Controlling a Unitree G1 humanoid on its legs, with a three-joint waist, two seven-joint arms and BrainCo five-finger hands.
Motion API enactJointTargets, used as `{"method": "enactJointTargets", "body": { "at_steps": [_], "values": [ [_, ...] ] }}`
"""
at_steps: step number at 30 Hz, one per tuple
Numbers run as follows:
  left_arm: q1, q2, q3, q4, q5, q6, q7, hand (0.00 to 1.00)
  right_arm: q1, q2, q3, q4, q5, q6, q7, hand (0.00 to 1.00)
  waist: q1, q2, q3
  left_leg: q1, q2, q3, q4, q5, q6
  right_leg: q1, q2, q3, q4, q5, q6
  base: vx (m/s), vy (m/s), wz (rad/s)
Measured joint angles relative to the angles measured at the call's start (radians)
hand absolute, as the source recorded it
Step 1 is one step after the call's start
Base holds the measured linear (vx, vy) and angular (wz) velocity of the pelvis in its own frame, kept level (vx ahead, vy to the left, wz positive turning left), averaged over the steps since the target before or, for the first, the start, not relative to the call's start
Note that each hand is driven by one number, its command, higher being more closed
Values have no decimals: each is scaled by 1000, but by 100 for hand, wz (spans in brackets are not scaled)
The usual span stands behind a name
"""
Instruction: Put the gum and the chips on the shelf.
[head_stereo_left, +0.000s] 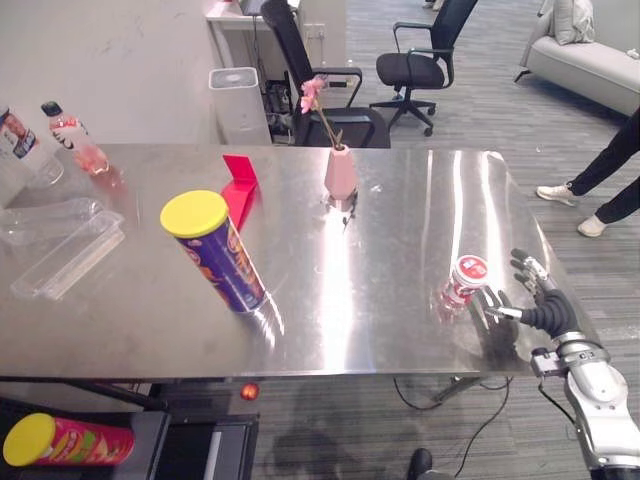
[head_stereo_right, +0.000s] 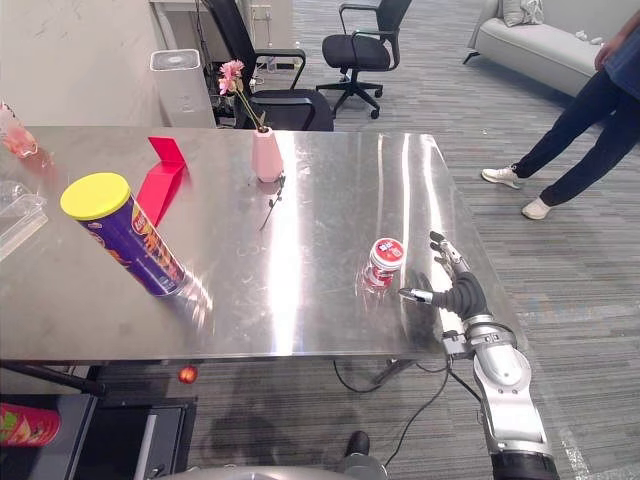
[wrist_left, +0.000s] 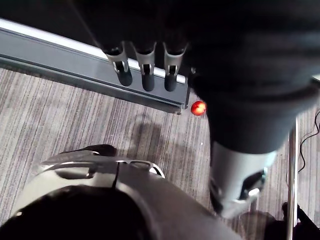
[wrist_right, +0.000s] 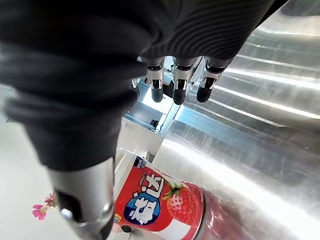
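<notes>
Steel table: your right hand, fingers spread and empty, hovers just beside the upright gum, which stands at its 9 o'clock.

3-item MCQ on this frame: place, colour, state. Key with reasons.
1. Where is the gum tub? A) on the table by the right robot hand B) on the floor C) against the vase
2. Lid colour of the blue chips can? A) red B) yellow C) green
3. Right robot hand state? A) shut on the tub B) open C) empty fist
Key: 1 A, it stands on the steel beside the thumb. 2 B, the lid is plain yellow. 3 B, the fingers are straight, holding nothing.
</notes>
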Motion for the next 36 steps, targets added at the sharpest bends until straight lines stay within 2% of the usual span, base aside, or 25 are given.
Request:
{"method": "enactJointTargets", "body": {
  "at_steps": [5,6,21,24,30,36],
  "values": [
    [0,1,-6,-17,0,0,2,0,-8,0,5,17,-1,-1,0,0,14,-1,13,-4,-1,-4,0,1,1,-1,0,-4,0,0,0,-37,-17,3],
    [0,1,-8,-18,0,0,7,0,-20,0,27,29,-37,-2,3,0,17,-1,13,-13,-7,-10,2,1,2,-2,-3,-9,0,0,0,-77,-36,9],
    [0,1,-12,-26,0,0,7,0,-26,0,37,31,-43,-3,-5,0,20,3,32,-31,-10,-44,8,7,10,1,-7,-34,0,0,0,-33,-20,5],
    [0,1,-15,-32,0,0,13,0,-41,0,38,41,-77,-3,-6,0,20,2,36,-31,-10,-57,8,10,11,3,-8,-47,0,0,0,-2,-27,13],
    [0,1,-18,-37,0,0,16,0,-73,0,45,70,-78,-4,-20,0,39,2,36,-30,-11,-63,14,10,11,12,-11,-52,0,0,0,-19,-15,4],
    [1,1,-18,-37,0,1,17,0,-83,0,46,70,-78,-4,-24,0,44,2,36,-33,-17,-70,15,14,16,14,-17,-57,0,0,0,-29,-13,4]
  ]
}}
